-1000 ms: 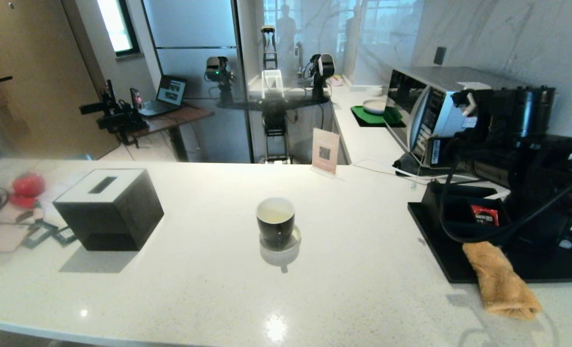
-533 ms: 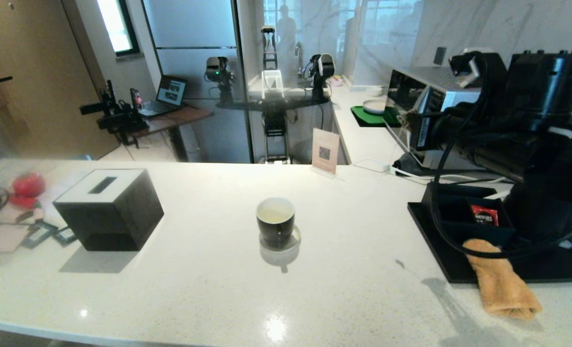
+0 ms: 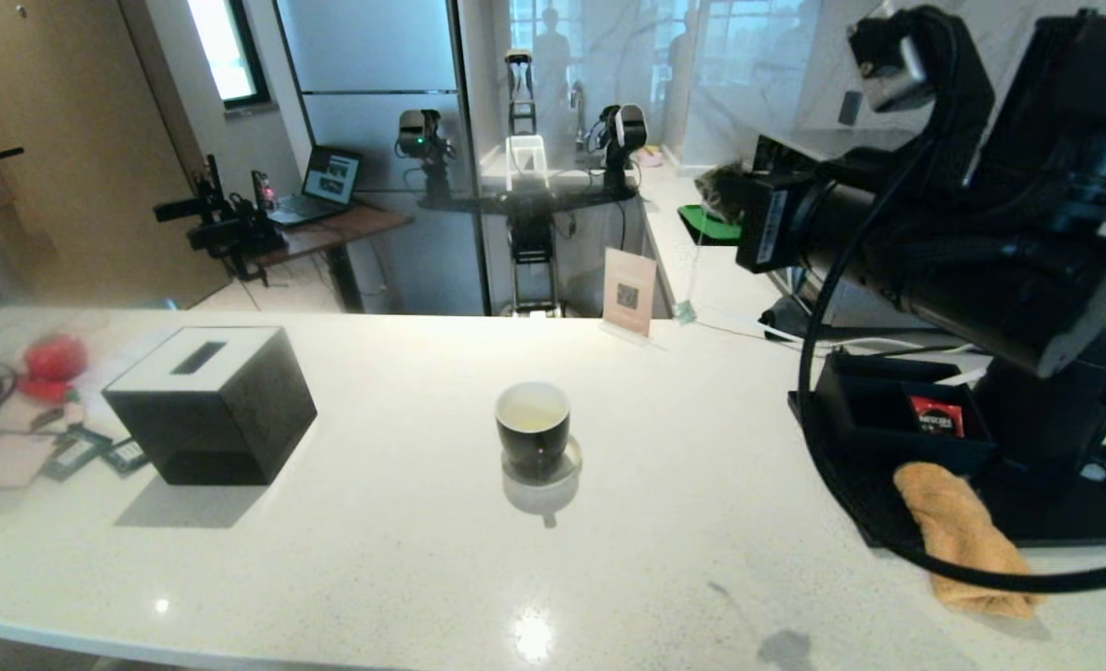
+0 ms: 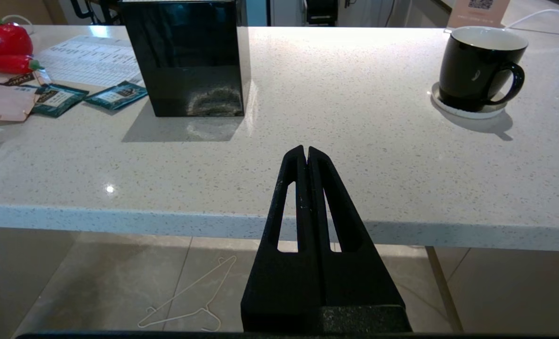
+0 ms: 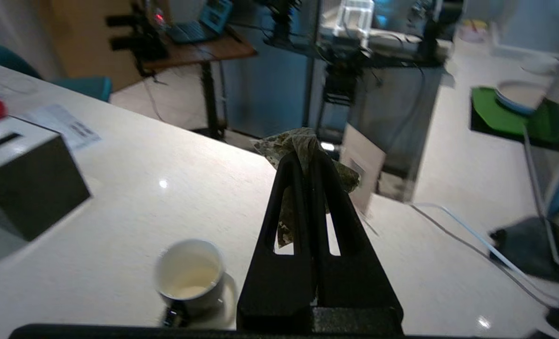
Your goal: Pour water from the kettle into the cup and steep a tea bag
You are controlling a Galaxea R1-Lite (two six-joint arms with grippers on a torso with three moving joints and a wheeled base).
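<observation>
The cup [image 3: 533, 431], black outside and white inside, stands on a round coaster at the counter's middle, with pale water [image 5: 187, 285] in its bottom. My right gripper [image 5: 307, 155] is shut on the grey-green tea bag [image 3: 720, 186], held high above the counter, right of and beyond the cup. A thin string hangs from the bag down to a small tag [image 3: 686, 312]. My left gripper [image 4: 306, 149] is shut and empty, low by the counter's front edge, with the cup [image 4: 477, 66] far off to one side. The kettle is hidden behind my right arm.
A black square-topped box [image 3: 212, 401] sits at the left, with flat packets [image 3: 96, 454] and a red toy [image 3: 54, 359] left of it. At the right, a black tray [image 3: 841, 485] carries a red packet [image 3: 936, 417] and an orange cloth [image 3: 962, 540]. A sign card [image 3: 629, 291] stands behind the cup.
My right arm has risen from the tray and swung left, carrying the tea bag up into view. The cup and left gripper have not moved.
</observation>
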